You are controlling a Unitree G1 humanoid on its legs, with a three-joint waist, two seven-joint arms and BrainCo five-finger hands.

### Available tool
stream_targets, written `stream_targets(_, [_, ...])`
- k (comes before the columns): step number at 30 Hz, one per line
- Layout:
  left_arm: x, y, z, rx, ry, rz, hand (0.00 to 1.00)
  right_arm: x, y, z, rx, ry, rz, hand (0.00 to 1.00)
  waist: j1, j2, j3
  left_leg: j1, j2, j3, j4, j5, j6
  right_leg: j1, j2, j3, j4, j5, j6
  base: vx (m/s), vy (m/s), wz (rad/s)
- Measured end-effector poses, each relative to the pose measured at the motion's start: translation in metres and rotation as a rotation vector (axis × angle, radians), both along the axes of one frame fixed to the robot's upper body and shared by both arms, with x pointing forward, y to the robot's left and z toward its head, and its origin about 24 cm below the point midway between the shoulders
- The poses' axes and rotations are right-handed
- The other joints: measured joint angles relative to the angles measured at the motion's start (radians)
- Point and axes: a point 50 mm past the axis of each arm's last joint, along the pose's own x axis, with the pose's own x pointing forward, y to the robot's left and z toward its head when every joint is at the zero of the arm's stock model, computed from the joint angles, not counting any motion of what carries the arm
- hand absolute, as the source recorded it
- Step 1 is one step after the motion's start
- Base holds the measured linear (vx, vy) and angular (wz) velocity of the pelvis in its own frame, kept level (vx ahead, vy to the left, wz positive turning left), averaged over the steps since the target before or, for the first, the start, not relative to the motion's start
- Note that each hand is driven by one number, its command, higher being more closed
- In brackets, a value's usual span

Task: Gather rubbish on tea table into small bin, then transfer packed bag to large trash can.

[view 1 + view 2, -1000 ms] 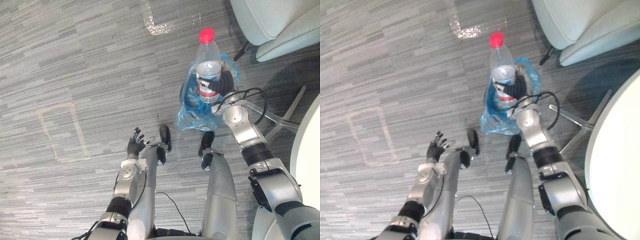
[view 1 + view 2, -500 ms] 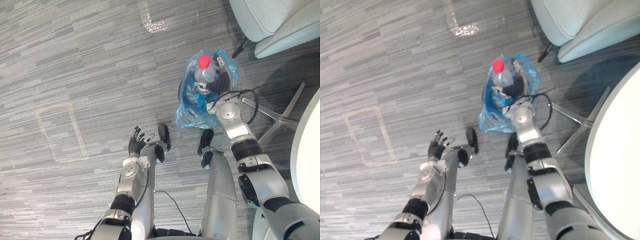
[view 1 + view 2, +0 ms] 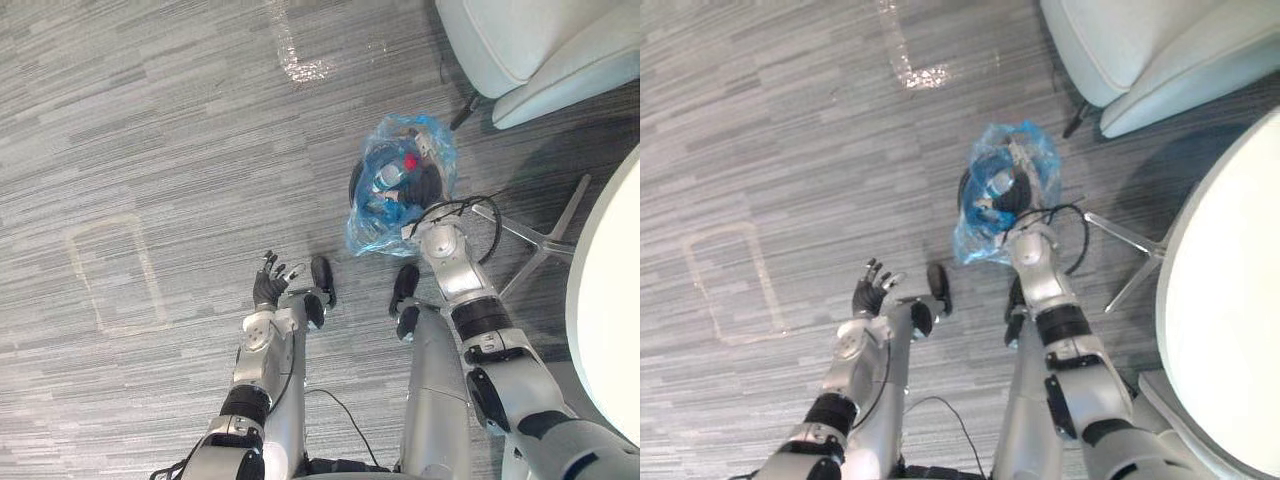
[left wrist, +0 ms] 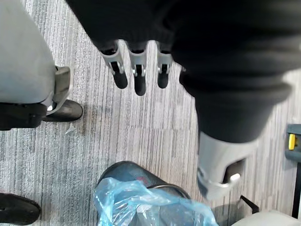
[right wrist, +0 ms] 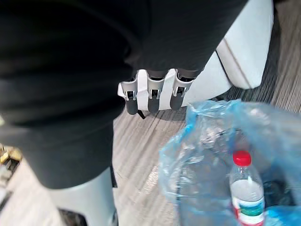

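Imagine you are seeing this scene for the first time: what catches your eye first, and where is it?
The bright blue bag lining the small dark bin on the grey floor stands out most, with a red-capped bottle inside it and the right hand open just above. Then the left hand, open over the floor, and the pale armchair beyond the bin.

Pale armchair (image 3: 520,40); tape outline (image 3: 148,268) on grey carpet (image 3: 180,120).

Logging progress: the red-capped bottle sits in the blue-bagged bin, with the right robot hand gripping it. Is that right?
Not quite. The red-capped bottle does sit in the blue-bagged bin, but the right robot hand is open, fingers straight and clear of it; the right wrist view shows this.
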Motion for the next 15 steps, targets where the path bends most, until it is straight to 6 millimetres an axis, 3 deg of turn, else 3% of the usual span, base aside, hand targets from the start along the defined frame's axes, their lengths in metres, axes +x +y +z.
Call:
stream_targets(8, [0.000,0.002,-0.001,0.018,0.011,-0.007,0.00,-0.001,-0.001,-0.019,-0.202,0.067,-0.044,0.00,-0.011,-0.007,-0.003,0.015,0.001,0.006,-0.018,0.001,-0.001,0.012,0.002,-0.001,-0.019,0.002,-0.002,0.00,-0.003,-0.01])
stream_targets(12, [-0.001,0.003,-0.003,0.030,0.025,0.006,0.00,0.001,-0.015,-0.037,-0.269,0.143,-0.152,0.00,-0.011,-0.007,-0.003,0.014,0.002,0.008,-0.031,0.001,-0.001,0.012,0.005,-0.001,-0.034,0.005,-0.001,0.00,0.000,0.00])
stream_targets(15, [-0.001,0.001,-0.005,0.035,0.035,0.007,0.00,0.001,-0.022,-0.039,-0.274,0.152,-0.212,0.00,-0.011,-0.007,-0.003,0.011,0.001,0.009,-0.038,0.001,-0.002,0.008,0.007,-0.001,-0.040,0.005,-0.001,0.00,0.000,0.00])
